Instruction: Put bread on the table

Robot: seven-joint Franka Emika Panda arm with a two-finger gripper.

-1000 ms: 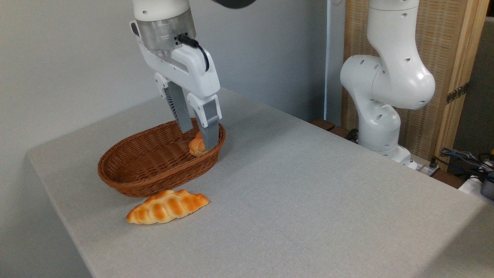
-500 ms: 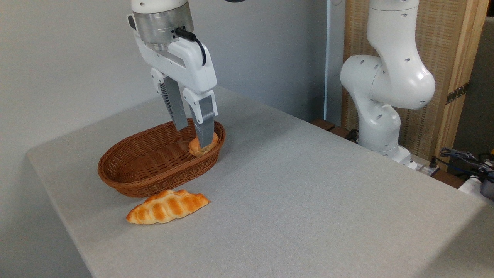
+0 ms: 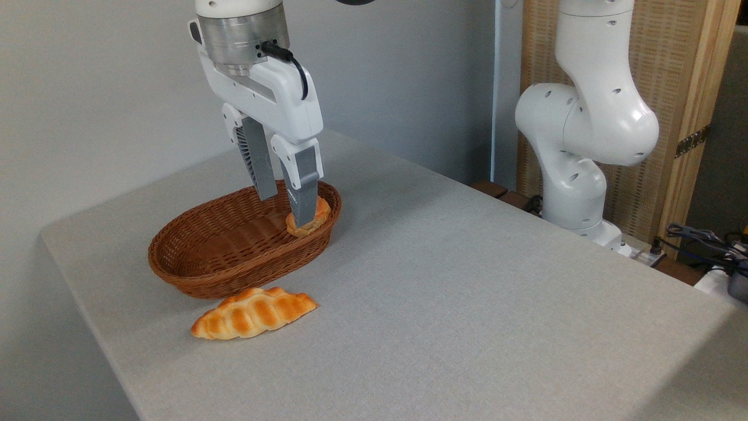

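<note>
**Long loaf already out on the table, small bun in the basket**

The long braided bread (image 3: pixel 253 313) lay flat on the grey table (image 3: pixel 467 292), just in front of the brown wicker basket (image 3: pixel 234 257) and outside it. Judged from this, the main part of the task seemed to be done for that loaf.

The gripper (image 3: pixel 283 207) hung over the right end of the basket, pointing down. Its two fingers (image 3: pixel 304 193) stood apart, with a clear gap between them. A small round bun (image 3: pixel 308 219) sat inside the basket against the right wall, partly hidden behind the front finger. It was hard to tell if this finger touched the bun, but the fingers did not appear to grip it.

If the bun also counted as bread, it was not yet on the table, and it probably remained to be taken out.
</note>
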